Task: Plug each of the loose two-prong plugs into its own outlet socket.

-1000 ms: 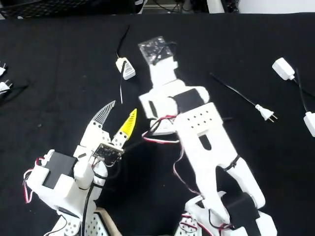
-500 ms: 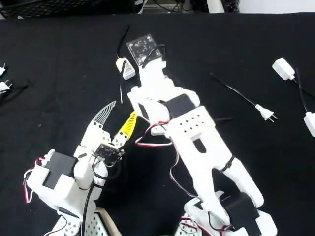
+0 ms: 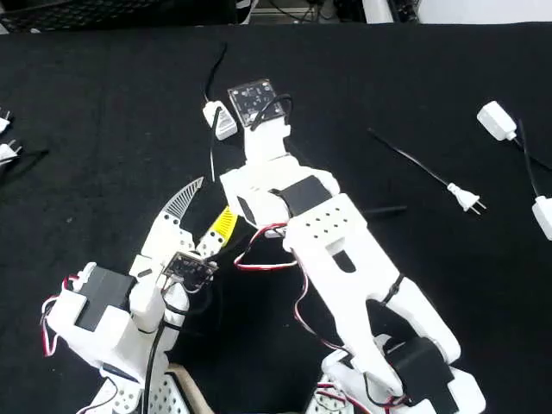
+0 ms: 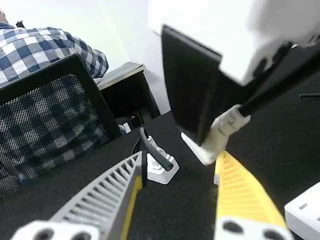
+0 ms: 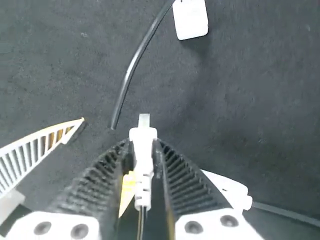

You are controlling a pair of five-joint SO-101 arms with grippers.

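While the left end effector (image 3: 210,200) gapes, the outstretched right end effector (image 5: 142,146) clamps a plug (image 5: 143,134).

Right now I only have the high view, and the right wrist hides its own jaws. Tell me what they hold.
Observer: The right jaws are shut on a white plug, as seen from the right wrist view.
Operator: Say how it sits.
Observer: Its tip sticks out past the jaw tips, along their line.
Operator: Give me the gap to the socket.
Observer: The white socket lies ahead of the plug and apart from it, with bare black table between them.
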